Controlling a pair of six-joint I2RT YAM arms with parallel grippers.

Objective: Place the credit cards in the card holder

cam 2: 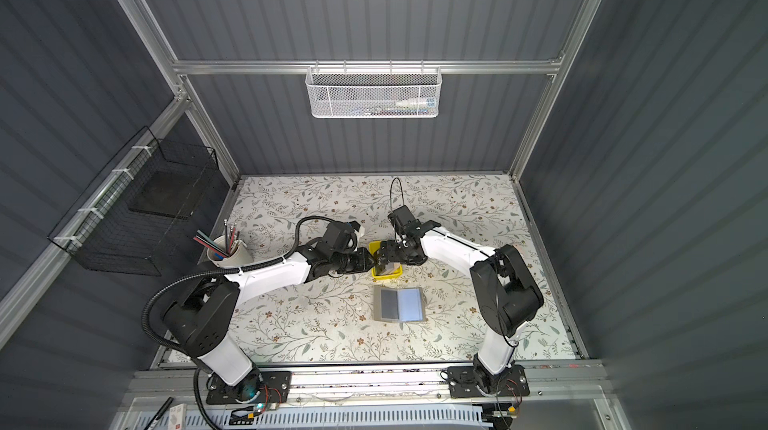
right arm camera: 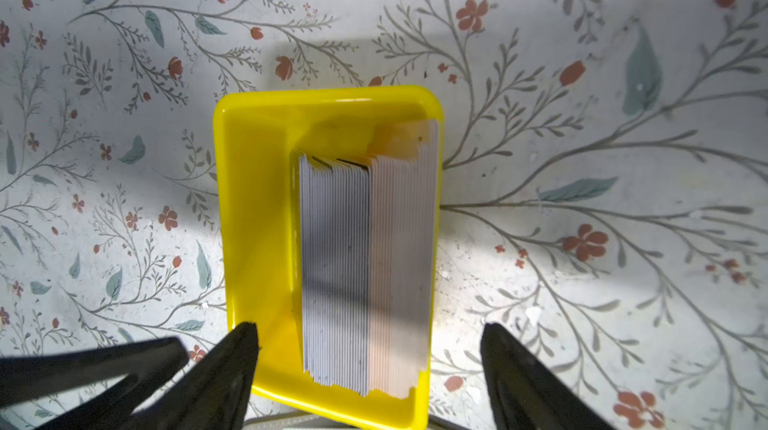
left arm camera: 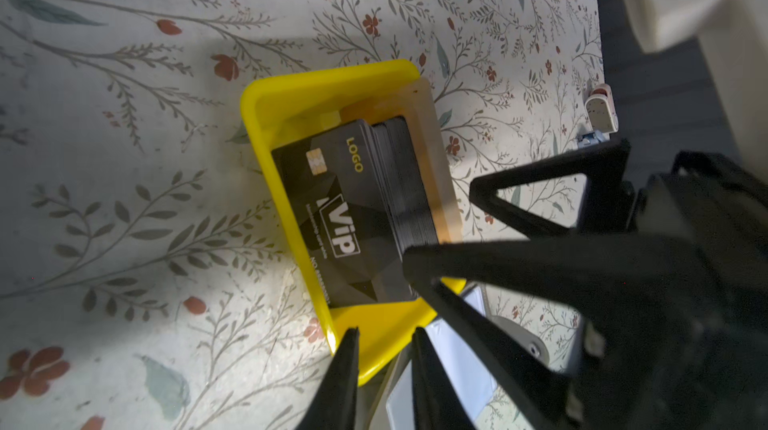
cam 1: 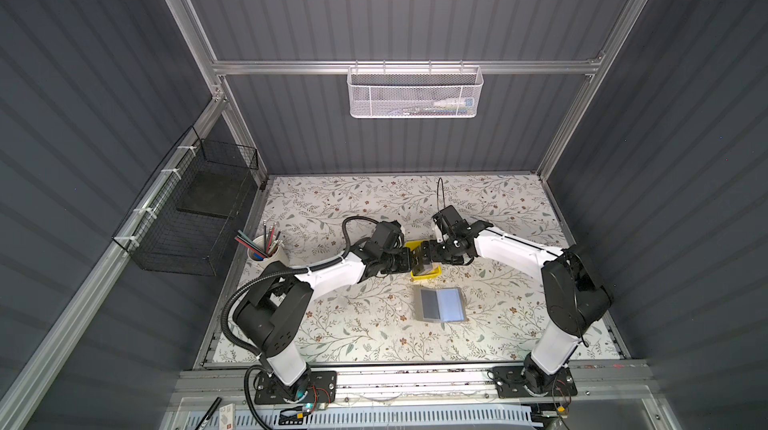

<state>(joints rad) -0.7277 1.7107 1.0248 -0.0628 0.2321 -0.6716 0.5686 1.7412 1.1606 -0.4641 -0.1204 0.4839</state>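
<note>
The credit cards [right arm camera: 365,274] stand on edge as a dense pack, with a glossy black "VIP" face at one end and a tan card at the other. They sit inside a yellow plastic tray [right arm camera: 257,199] with rounded corners. The right gripper [right arm camera: 365,330] has its jaws spread wide over the pack, grasping nothing. The left gripper [left arm camera: 385,330] has jaws narrowly apart at a tray corner; whether they pinch it I cannot tell. The grey card holder [cam 1: 440,304] lies open and flat near the tray, bluish sleeves up. The counter [cam 1: 353,324] has a floral cover; ribbed dark walls [cam 1: 415,12] surround it.
</note>
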